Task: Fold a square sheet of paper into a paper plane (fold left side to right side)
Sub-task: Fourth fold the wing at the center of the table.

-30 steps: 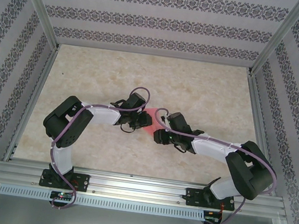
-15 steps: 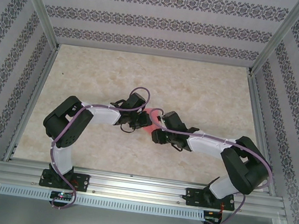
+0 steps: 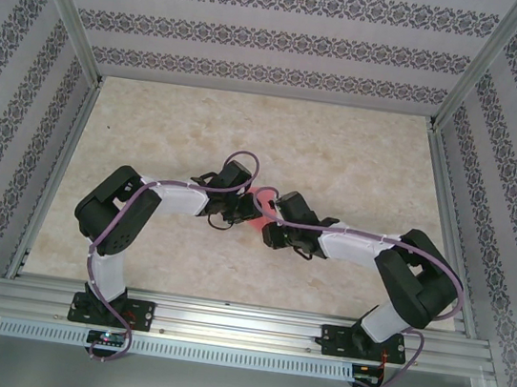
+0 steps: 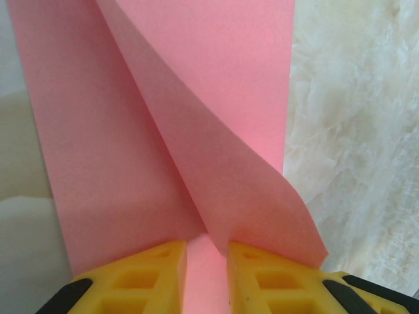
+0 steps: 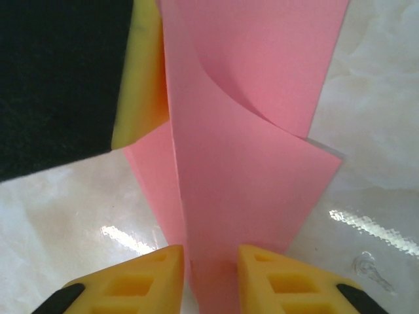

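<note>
Paper plane (image 3: 254, 214), mostly hidden between both hands

Patterned wallpaper walls (image 3: 261, 35) are enclosing a beige marbled tabletop (image 3: 341, 157). Aluminium rails (image 3: 240, 326) are running along its near edge.

Bright, even light; glare streaks on the table (image 5: 366, 222), wrist close-ups slightly soft

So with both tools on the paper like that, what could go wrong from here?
1. Both tools, left and right, have the pink paper between their fingers; pulling apart could tear it.
2. A flap curls up loosely, so a crease may land crooked.
3. The tools meet closely in the top view and might collide.
</note>
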{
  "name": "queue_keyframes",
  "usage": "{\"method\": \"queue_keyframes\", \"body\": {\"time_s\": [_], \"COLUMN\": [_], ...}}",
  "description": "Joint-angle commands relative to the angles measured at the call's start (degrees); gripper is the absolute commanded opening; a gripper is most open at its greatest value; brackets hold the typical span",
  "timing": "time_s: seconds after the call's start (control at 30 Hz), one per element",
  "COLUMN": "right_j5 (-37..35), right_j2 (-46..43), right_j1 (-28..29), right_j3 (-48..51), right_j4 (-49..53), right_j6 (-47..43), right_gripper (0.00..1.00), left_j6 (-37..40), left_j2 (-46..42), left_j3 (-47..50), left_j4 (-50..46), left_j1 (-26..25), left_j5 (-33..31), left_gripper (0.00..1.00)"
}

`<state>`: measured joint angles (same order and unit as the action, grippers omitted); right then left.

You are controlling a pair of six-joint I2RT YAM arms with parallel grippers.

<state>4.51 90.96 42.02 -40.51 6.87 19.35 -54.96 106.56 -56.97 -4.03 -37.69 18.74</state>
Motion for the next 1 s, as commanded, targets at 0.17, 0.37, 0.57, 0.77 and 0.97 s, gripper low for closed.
{"method": "queue_keyframes", "body": {"time_s": [0.17,0.37,0.57,0.77,0.97], "right_j5": [0.2,1.7,4.2,6.4,5.9], "right_j2": [1.1,0.6,-1.3,-1.5,-1.6], "right_j1": [0.5,-0.2,-1.4,-2.8,-3.0], "right_j3": [-1.5,-0.8,0.4,1.4,0.5], "right_j4": [-1.2,-2.3,-4.1,-5.5,-3.2], "right_j6": [-1.1,-0.7,-0.3,0.4,-0.6], "right_gripper": [0.16,0.07,0.04,0.04,0.11], "left_j6": [0.2,0.0,0.0,-0.6,-0.6], "left_j2": [-0.4,-0.4,-0.2,0.9,1.4], "left_j3": [-1.6,-1.3,-1.2,-0.9,-1.2], "left_j4": [-0.7,-0.6,-0.3,0.8,0.8], "left_j1": [-0.6,-0.6,-0.6,-0.7,-0.9], "left_j5": [-0.9,-1.0,-0.9,-0.6,-0.5], "left_gripper": [0.24,0.24,0.24,0.24,0.25]}}
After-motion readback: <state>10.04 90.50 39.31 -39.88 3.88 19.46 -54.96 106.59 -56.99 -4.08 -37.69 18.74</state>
